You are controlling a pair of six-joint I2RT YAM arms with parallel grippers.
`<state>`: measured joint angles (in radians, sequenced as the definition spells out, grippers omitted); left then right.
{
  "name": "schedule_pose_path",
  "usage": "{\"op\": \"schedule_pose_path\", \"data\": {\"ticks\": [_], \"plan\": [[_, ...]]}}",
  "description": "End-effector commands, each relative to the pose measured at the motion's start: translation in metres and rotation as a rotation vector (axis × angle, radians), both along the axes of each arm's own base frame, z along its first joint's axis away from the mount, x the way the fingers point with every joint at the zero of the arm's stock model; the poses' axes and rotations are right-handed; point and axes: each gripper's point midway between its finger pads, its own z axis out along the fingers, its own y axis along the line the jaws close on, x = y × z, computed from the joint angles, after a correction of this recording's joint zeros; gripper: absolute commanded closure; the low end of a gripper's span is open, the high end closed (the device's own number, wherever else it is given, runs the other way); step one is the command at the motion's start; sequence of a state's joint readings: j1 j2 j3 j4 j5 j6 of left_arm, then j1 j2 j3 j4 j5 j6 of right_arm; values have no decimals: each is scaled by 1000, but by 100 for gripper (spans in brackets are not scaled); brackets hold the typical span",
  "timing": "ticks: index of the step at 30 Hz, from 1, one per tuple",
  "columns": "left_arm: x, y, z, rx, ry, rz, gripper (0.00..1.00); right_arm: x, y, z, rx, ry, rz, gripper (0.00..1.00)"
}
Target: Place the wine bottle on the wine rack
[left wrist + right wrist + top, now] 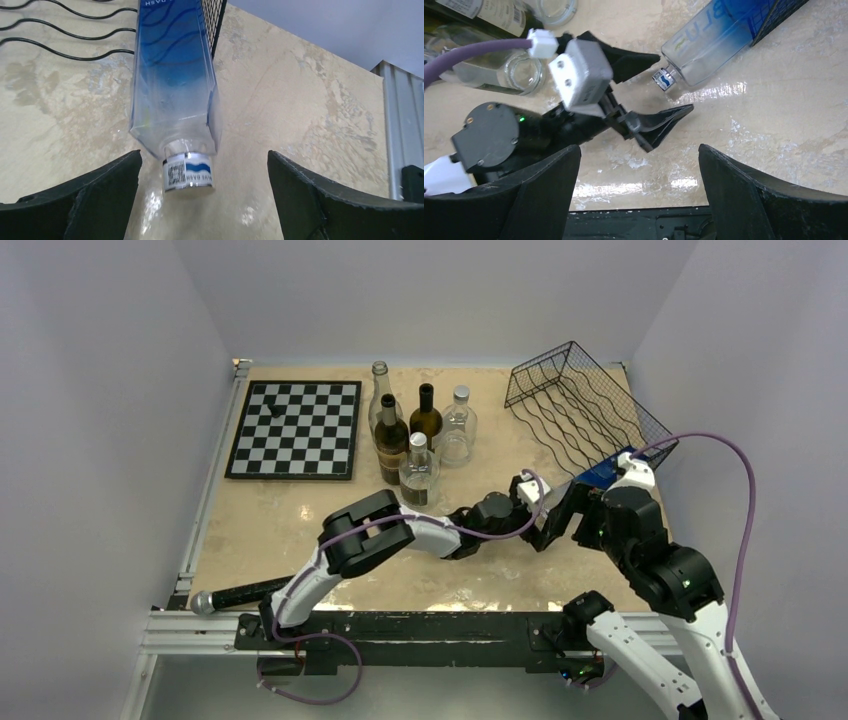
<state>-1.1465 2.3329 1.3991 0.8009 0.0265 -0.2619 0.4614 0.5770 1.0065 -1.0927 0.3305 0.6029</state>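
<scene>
The clear, blue-tinted, square-sided wine bottle [175, 90] lies with its base end at the black wire wine rack's [580, 410] near edge and its capped neck between the left hand's [205, 160] parted, untouching fingers, while the right hand [639, 150] is likewise apart and empty; placing looks nearly done, and next seems to call for a straight retreat.

Fixed view high, looking down, wrist views close and low, apparently sharing blue bottle [172, 85]

Stretched low across to the right with left gripper [204, 156] gaping, angled down just behind with right gripper [639, 149] likewise spread.
</scene>
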Motion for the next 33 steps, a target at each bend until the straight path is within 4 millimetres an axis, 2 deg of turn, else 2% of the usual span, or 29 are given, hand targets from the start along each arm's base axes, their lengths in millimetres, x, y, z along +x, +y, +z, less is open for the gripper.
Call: {"op": "schedule_pose_path", "data": {"ticks": [1, 4, 5, 6, 9, 10, 13, 14, 19, 23, 26, 30, 33], "plan": [[-7, 24, 108, -199, -130, 17, 1, 3, -3, 33, 28, -89, -17, 7], [-22, 53, 126, -201, -123, 17, 1, 5, 4, 46, 37, -131, 37, 2], [-22, 66, 132, -194, -114, 41, 1, 6, 8, 49, 37, -146, 66, 1], [-27, 78, 128, -164, -97, 48, 1, 8, 11, 54, 36, -166, 93, 1], [-30, 112, 143, -89, -60, 112, 2, 13, 25, 66, 49, -216, 181, 1], [-30, 126, 157, -71, -55, 146, 2, 13, 29, 69, 54, -225, 200, 1], [-22, 169, 170, 36, -45, 281, 3, 17, 40, 76, 79, -232, 249, 1], [-21, 187, 167, 101, -35, 326, 3, 18, 44, 77, 89, -234, 266, 1], [-13, 267, 182, 256, -15, 544, 1, 25, 66, 80, 128, -230, 354, 1], [-6, 328, 200, 245, 32, 668, 1, 34, 85, 80, 157, -236, 427, 2], [11, 367, 212, 186, 59, 751, 2, 43, 98, 79, 183, -234, 465, 2], [35, 397, 227, 152, 77, 839, 8, 51, 111, 74, 204, -197, 490, 3], [58, 404, 234, 106, 133, 854, 18, 54, 112, 69, 204, -174, 484, 4]]}}
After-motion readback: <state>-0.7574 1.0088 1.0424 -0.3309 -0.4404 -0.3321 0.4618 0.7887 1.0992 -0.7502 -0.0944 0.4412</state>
